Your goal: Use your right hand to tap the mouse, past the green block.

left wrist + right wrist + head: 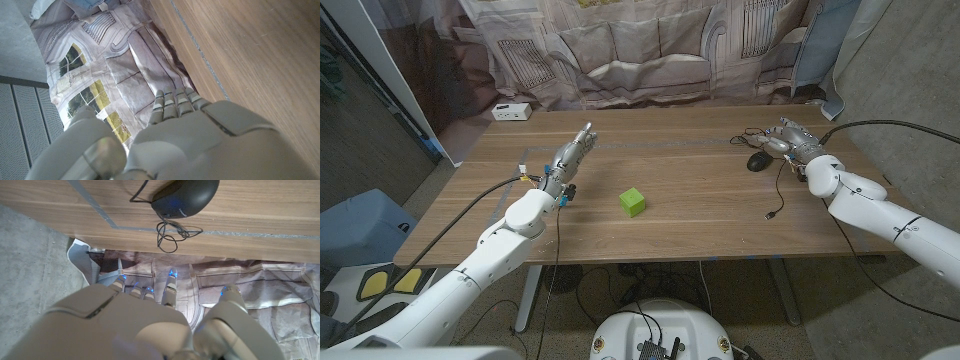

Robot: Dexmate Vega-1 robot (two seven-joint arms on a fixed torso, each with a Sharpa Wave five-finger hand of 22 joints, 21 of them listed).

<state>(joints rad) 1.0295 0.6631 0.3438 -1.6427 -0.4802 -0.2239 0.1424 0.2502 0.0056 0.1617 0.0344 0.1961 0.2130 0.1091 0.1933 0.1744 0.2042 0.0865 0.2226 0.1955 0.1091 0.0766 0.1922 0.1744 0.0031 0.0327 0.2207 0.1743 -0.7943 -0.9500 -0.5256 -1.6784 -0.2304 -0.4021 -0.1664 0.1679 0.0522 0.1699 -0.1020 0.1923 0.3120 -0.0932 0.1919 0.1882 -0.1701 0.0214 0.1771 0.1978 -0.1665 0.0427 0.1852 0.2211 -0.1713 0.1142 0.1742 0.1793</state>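
- No text, label, brand or number can be read on anything here.
- The white box (509, 111) on the table (680, 225) bears marks too small to read.

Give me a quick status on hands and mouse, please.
Right hand open, beside mouse, no contact seen. Left hand open, idle. Green block mid-table, not in the way.

Black mouse (758, 160) w/ thin black cable, far right of table, resting upright on the wood; cable loops beside it, then trails toward near edge. Blue glow at its front in right wrist view (186, 198). Green block (633, 202): small cube, table center, well left of mouse.
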